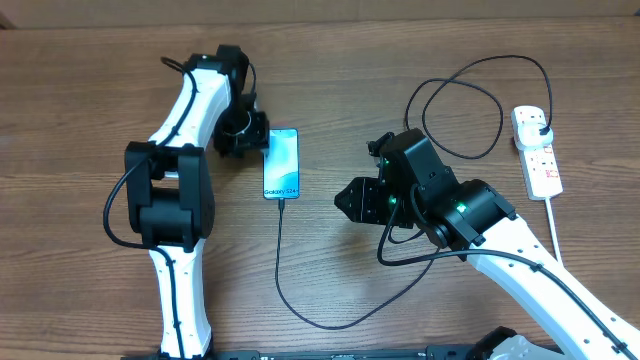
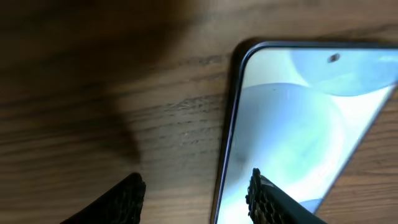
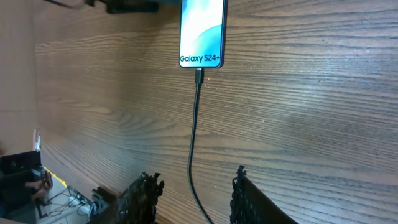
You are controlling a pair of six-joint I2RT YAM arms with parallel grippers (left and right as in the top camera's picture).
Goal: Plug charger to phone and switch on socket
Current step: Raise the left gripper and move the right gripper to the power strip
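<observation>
The phone lies flat on the wooden table, its light blue screen up and "Galaxy S24+" at the near end. The charger's connector tip sits in the phone's bottom port. From there its thin black cable loops round to a black plug in the white socket. My left gripper is open astride the phone's top left edge, one finger over the screen and one over the table. My right gripper is open, high above the table to the right of the phone.
The socket's thick white cord runs toward the near right edge. My right arm crosses the table's right half, over part of the cable loop. The left arm stands left of the phone.
</observation>
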